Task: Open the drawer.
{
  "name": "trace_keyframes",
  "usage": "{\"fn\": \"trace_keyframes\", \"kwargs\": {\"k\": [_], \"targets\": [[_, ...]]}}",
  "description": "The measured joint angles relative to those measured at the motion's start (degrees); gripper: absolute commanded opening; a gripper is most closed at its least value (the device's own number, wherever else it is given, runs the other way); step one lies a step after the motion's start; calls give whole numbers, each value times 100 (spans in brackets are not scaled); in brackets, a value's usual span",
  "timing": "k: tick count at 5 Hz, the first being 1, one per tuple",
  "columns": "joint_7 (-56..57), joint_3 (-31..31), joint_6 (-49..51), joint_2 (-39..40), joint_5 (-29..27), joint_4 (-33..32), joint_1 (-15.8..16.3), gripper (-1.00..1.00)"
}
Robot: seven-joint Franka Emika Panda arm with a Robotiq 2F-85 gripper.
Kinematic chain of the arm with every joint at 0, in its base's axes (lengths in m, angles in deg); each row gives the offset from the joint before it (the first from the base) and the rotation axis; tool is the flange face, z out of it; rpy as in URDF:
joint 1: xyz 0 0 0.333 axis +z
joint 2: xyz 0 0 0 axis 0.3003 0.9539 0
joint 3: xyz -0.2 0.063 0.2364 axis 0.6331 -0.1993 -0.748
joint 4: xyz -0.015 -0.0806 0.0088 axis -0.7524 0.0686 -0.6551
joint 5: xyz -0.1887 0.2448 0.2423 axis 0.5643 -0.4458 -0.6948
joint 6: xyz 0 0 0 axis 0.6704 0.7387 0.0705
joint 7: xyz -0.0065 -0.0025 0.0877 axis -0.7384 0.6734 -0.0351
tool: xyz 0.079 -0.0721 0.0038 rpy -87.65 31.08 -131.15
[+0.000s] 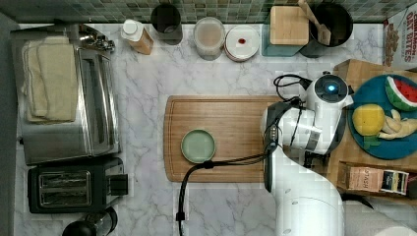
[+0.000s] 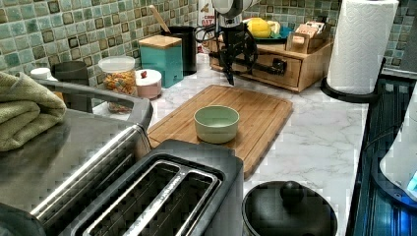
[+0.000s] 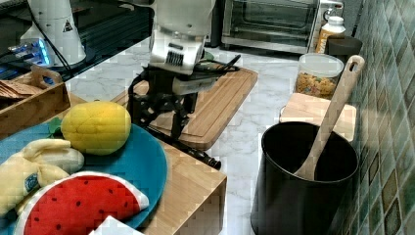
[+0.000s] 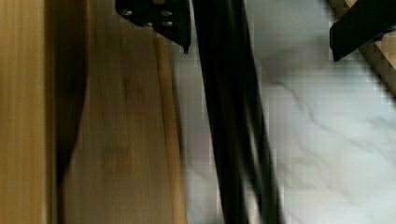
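Note:
The light-wood drawer (image 2: 291, 74) sits in a wooden stand (image 1: 355, 69) at the top view's right, under a teal plate of toy fruit. Its long black bar handle (image 3: 195, 152) runs along the front. My gripper (image 4: 261, 51) points down in front of the drawer, open, with one black finger (image 4: 161, 18) on the drawer side of the handle (image 4: 229, 121) and the other finger (image 4: 359, 28) on the counter side. The left view shows the gripper (image 2: 229, 77) hanging just off the drawer front. The drawer front (image 4: 121, 140) looks close to flush; I cannot tell how far out it stands.
A brown cutting board (image 1: 221, 140) with a green bowl (image 1: 198, 146) lies beside the stand. A black utensil pot (image 3: 306, 186) with a wooden spoon, a teal box with bamboo lid (image 1: 289, 25), jars, a paper towel roll (image 2: 363, 44), a toaster (image 1: 74, 184) and a toaster oven (image 1: 69, 113) ring the marble counter.

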Motion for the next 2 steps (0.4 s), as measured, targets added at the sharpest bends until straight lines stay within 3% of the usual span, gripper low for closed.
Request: {"fn": "trace_keyframes", "kwargs": {"k": [2], "targets": [[-252,-1,322,6,8,-39,27,100]]}}
